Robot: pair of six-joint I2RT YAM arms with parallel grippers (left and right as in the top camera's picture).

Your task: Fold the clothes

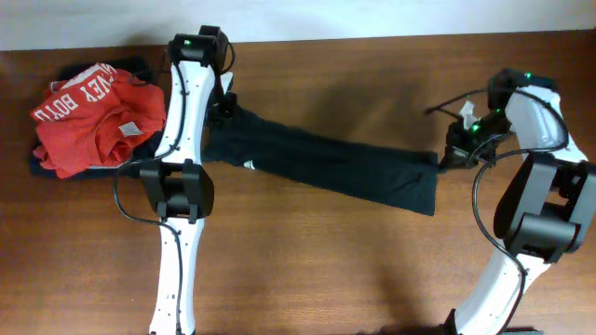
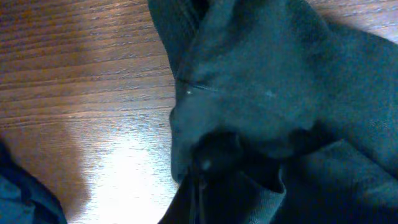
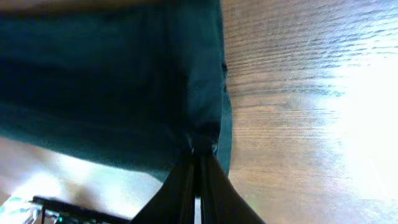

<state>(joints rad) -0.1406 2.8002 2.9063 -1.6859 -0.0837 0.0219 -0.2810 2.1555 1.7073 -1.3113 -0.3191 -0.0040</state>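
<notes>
**Two grippers pinching a black garment at opposite ends**

Two arms are at the wood table. The garment lies across the middle as a long narrow band. It runs from upper left down to the right and is flat on the wood. A small white tag shows on its lower edge near the left end.

The left gripper is at the band's left end, next to the left arm's white link. In the left wrist view its jaws are closed, with bunched black fabric gathered around the tips. The cloth puckers into folds there, and the fingers are dark and hard to tell from the cloth.

The right gripper is at the band's right end, where the cloth is widest. In the right wrist view the jaws are pressed together on the hem, with a thin fold of fabric between them. The cloth spreads away from the tips and bare wood lies to its right.

A red shirt with white lettering is crumpled at the far left of the table. It sits on a navy cloth, well apart from the right gripper. The red shirt's right edge lies just beside the left arm.
</notes>
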